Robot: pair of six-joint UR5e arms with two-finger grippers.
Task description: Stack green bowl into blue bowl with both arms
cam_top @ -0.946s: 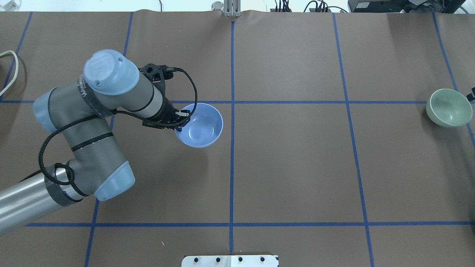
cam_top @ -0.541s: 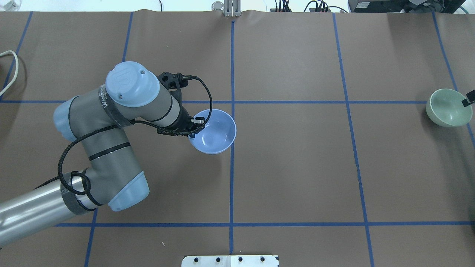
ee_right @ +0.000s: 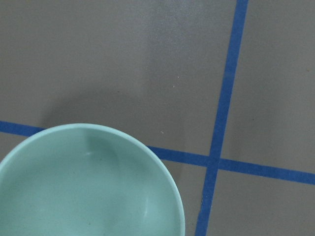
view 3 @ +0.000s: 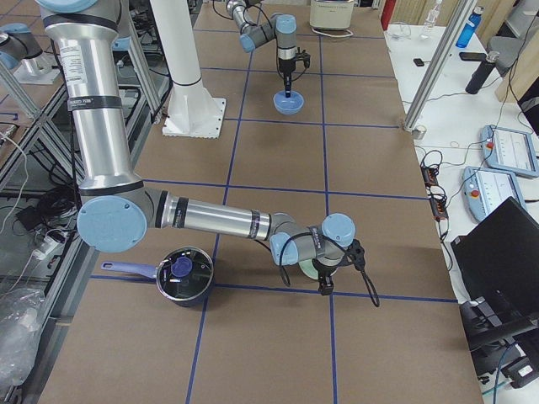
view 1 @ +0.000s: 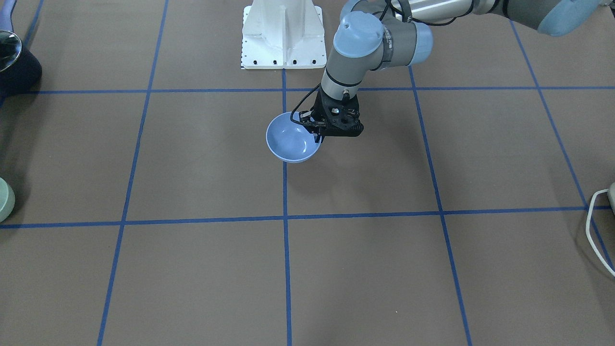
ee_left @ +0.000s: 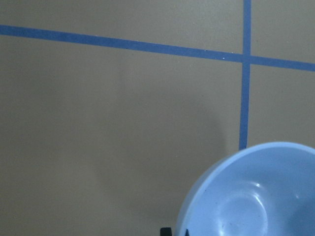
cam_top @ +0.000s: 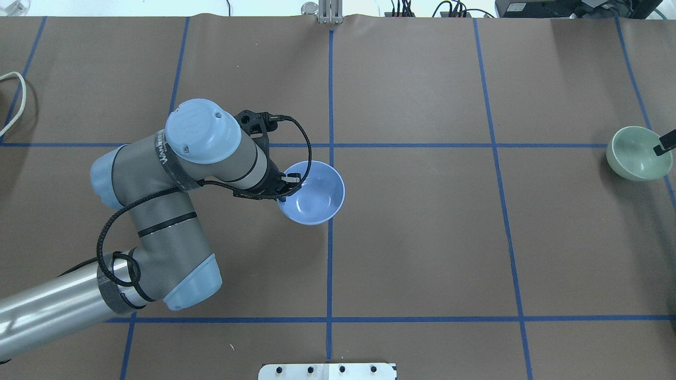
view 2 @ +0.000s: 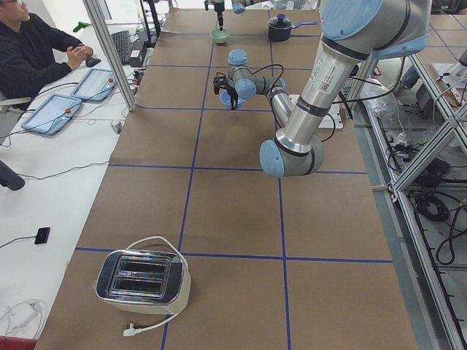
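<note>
The blue bowl [cam_top: 314,194] is near the table's centre line and also shows in the front view [view 1: 292,139] and the left wrist view [ee_left: 256,196]. My left gripper [cam_top: 288,183] is shut on its left rim, one finger inside and one outside. The green bowl [cam_top: 638,154] sits at the far right, and it fills the lower left of the right wrist view [ee_right: 88,182]. One black finger [cam_top: 663,143] of my right gripper reaches over its right rim from the view's edge. I cannot tell whether that gripper is open or shut.
The white mounting base [cam_top: 327,371] is at the near table edge. A black pot [view 3: 184,275] stands beside the right arm. A toaster [view 2: 142,277] and its white cable [cam_top: 13,100] are at the table's left end. Blue tape lines grid the brown table.
My left arm has carried the blue bowl to the right and slightly toward the robot, up to the centre line. The right gripper's finger has come further in over the green bowl's rim.
</note>
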